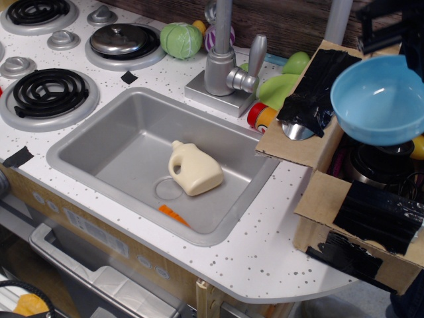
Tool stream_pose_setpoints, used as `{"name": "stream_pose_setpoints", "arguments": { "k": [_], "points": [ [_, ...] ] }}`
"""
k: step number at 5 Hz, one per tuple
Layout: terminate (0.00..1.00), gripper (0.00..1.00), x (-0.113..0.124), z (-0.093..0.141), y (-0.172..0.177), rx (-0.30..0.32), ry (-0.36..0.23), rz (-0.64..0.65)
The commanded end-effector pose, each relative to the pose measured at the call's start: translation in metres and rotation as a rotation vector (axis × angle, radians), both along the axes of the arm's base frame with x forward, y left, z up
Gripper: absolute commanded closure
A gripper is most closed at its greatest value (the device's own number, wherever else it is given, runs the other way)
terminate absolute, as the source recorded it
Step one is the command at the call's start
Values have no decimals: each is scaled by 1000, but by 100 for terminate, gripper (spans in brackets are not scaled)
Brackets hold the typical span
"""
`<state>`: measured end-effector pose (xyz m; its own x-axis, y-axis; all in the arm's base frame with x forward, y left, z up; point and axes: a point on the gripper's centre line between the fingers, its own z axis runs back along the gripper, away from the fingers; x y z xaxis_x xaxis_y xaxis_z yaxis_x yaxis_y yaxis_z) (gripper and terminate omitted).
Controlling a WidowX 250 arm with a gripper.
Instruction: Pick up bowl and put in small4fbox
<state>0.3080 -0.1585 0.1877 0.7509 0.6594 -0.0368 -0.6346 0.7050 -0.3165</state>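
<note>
The light-blue bowl [377, 99] hangs tilted in the air over the open top of the small4fbox [326, 193], a brown cardboard box with black-taped flaps at the right edge of the counter. My black gripper [405, 54] reaches in from the top right corner and is shut on the bowl's far rim; most of the gripper is cut off by the frame edge. The bowl hides part of the box's contents.
A black pot [381, 165] and other toys lie in the box. The grey sink [126, 142] holds a cream toy jug [194, 169] and an orange piece [173, 214]. A faucet [222, 63], green toys [281, 86] and stove burners [50, 89] stand behind and to the left.
</note>
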Motion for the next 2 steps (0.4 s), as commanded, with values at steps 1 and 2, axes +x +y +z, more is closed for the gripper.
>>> {"name": "stream_pose_setpoints", "arguments": {
  "k": [1, 2],
  "points": [
    [0, 0, 2, 16, 3, -19, -36, 22],
    [100, 0, 2, 16, 3, -19, -36, 22]
  ]
}}
